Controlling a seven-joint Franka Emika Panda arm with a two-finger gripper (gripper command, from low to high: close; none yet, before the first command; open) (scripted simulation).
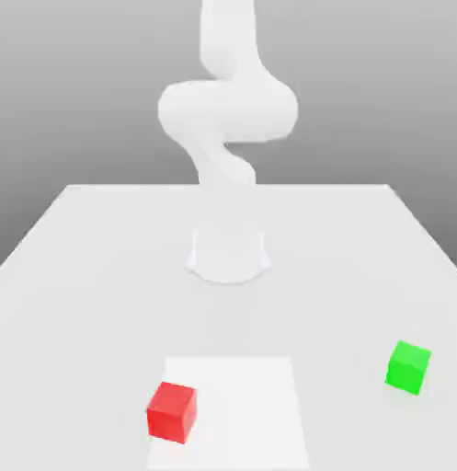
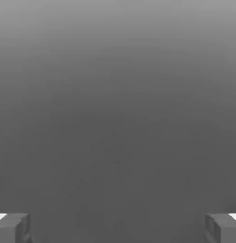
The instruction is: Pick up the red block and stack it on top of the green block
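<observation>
The red block (image 1: 172, 411) sits on the white table near its front edge, toward the exterior view's left, at the edge of a brighter white square patch (image 1: 241, 405). The green block (image 1: 408, 367) rests on the table toward the exterior view's right, well apart from the red one. In the hand view my gripper (image 2: 118, 228) is open, its two grey fingertips (image 2: 13, 228) standing far apart with nothing between them and only plain grey background beyond. Both blocks lie untouched.
The arm's white base (image 1: 228, 253) stands mid-table behind the blocks, and the arm's links (image 1: 227, 110) rise and curve upward from it. The table (image 1: 85, 276) stretches wide on both sides of the base.
</observation>
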